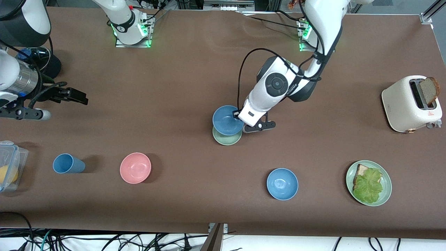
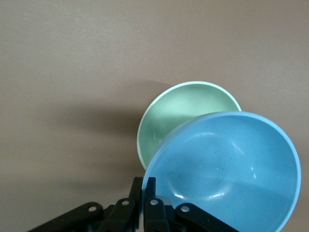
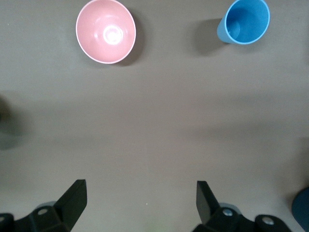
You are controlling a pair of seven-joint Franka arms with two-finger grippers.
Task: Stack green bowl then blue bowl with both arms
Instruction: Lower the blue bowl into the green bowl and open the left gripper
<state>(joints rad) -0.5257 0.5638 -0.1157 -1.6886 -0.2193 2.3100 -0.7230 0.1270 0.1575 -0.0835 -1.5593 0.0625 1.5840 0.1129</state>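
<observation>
The stack is nearly made, by the look of it. The green bowl [image 1: 227, 137] sits on the table [image 1: 174, 87] just left of the front view's centre, and the blue bowl [image 1: 227, 120] hangs above it, overlapping most of it and offset toward the top of the frame — carried, not yet seated. What seems left is to bring the blue bowl squarely over the green one, lower it in and let go.

The left gripper [image 1: 240, 116] holds the blue bowl by its rim, fingers pinched narrow on the edge that faces the left arm's end of the table. In the left wrist view the fingers [image 2: 147, 193] clamp the rim at the bottom of the frame, the blue bowl [image 2: 224, 174] tilted and filling the lower right, the green bowl [image 2: 178, 113] showing past its upper edge near mid-frame.

The right gripper [image 1: 75, 94] waits at the left edge of the front view, over bare table, fingers spread wide and empty — the right wrist view shows them apart at the bottom of the frame, with a pink bowl [image 3: 105, 31] and a blue cup [image 3: 244, 21] along the top.
</observation>
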